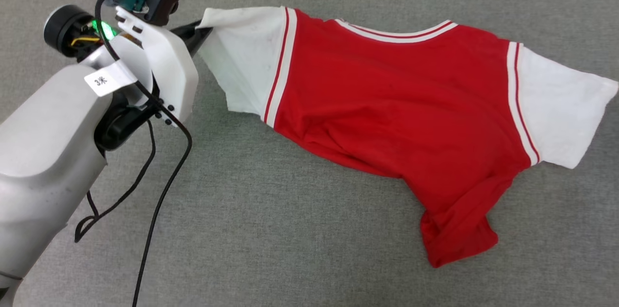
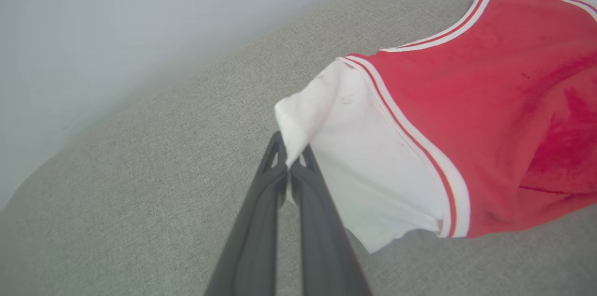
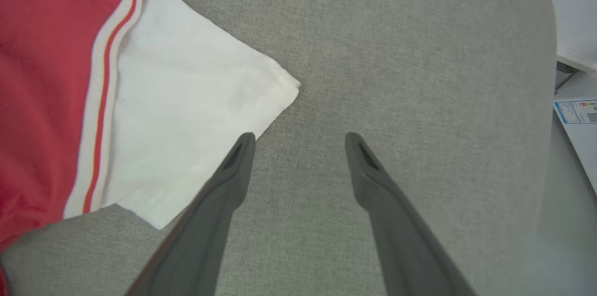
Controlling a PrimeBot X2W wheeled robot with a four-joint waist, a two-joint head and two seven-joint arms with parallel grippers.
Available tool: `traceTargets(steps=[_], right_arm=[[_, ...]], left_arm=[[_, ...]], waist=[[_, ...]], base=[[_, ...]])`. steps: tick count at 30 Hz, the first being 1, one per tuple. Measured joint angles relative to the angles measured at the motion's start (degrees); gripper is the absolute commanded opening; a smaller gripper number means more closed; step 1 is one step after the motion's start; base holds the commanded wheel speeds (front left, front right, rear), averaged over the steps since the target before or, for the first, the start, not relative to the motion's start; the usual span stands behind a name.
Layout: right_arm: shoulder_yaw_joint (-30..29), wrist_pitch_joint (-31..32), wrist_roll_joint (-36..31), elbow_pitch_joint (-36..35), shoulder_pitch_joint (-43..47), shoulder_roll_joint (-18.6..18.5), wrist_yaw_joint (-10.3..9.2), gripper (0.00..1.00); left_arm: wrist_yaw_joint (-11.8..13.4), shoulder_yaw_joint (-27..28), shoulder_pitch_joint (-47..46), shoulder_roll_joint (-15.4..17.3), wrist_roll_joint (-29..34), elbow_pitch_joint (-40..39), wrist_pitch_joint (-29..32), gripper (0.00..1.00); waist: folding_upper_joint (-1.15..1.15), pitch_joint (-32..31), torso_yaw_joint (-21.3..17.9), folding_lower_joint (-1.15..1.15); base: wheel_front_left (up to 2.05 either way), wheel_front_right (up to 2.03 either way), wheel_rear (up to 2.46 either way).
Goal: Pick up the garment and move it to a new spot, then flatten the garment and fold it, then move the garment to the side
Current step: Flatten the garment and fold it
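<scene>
Flattening looks half done: the red jersey point(image 1: 387, 104) lies spread but rumpled on the grey worktop point(image 1: 290, 229), left tool point(image 2: 290, 158) pinching its white sleeve point(image 2: 373, 161), right tool point(image 3: 301, 140) spread; folding and moving aside remain.

Garment point(image 2: 466, 100) cut by right edge; paper label point(image 3: 580, 123) print unreadable, cropped.

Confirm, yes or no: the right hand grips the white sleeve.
No, the right hand is open, bare grey surface between its fingers, the white sleeve beside it.
</scene>
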Motion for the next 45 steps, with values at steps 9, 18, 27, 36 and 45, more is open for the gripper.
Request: traceTargets(steps=[9, 18, 27, 36, 45], right_arm=[[-0.2, 1.0, -1.6, 6.2, -5.8, 2.9, 0.0, 1.0], [0.3, -0.1, -0.9, 10.3, -5.4, 4.2, -0.15, 1.0], [3.5, -7.9, 0.1, 10.1, -5.2, 4.2, -0.01, 0.0], [5.8, -21.9, -0.4, 7.3, -5.7, 2.1, -0.01, 0.0], [2.4, -30.7, -1.1, 1.2, -4.4, 0.8, -0.01, 0.0]], left_arm=[[1.0, 0.3, -1.8, 0.2, 1.2, -3.9, -0.8, 0.0], [1.2, 0.3, -2.6, -0.1, 1.6, -4.9, -1.6, 0.0], [1.2, 0.0, -2.5, -0.2, 1.5, -3.2, -2.4, 0.0], [1.7, 0.4, -1.9, 0.2, 2.3, -2.8, -6.6, 0.0], [4.7, 2.4, -1.1, 3.3, 4.9, -9.8, -12.0, 0.0]], waist=[[0.0, 4.5, 2.1, 0.0], [0.0, 7.6, 3.3, 0.0], [0.0, 6.1, 2.1, 0.0], [0.0, -0.2, 0.8, 0.0], [0.0, -7.4, -0.8, 0.0]], base=[[0.0, 0.0, 0.0], [0.0, 0.0, 0.0], [0.0, 0.0, 0.0], [0.0, 0.0, 0.0], [0.0, 0.0, 0.0]])
